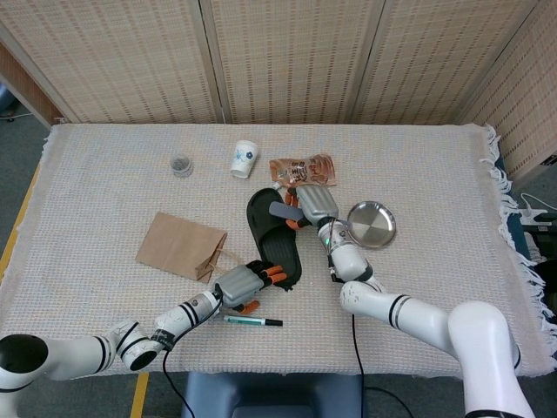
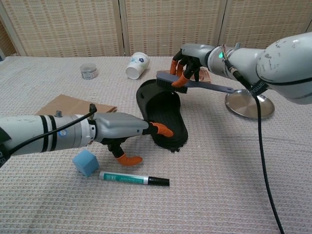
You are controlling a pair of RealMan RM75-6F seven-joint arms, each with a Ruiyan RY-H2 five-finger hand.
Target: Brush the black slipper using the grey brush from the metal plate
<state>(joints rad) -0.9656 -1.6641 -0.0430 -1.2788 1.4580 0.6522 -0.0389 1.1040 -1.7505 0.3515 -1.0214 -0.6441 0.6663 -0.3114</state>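
Note:
The black slipper (image 1: 271, 233) (image 2: 164, 118) lies in the middle of the table, its far end angled to the left. My right hand (image 1: 317, 205) (image 2: 189, 63) grips the grey brush (image 1: 283, 211) (image 2: 181, 82) by its head. The bristles sit at the slipper's far rim and the handle trails toward the metal plate (image 1: 372, 224) (image 2: 249, 106). My left hand (image 1: 243, 285) (image 2: 120, 129) reaches in from the left. Its outstretched fingertips rest on the slipper's near end, and the thumb hangs below, off the slipper.
A brown paper bag (image 1: 180, 246) (image 2: 66, 106) lies to the left. A blue cube (image 2: 84, 162) and a marker (image 1: 252, 321) (image 2: 134, 179) lie near the front edge. A paper cup (image 1: 244, 158) (image 2: 137, 65), a small tin (image 1: 181, 165) (image 2: 88, 71) and a snack packet (image 1: 305, 170) sit at the back.

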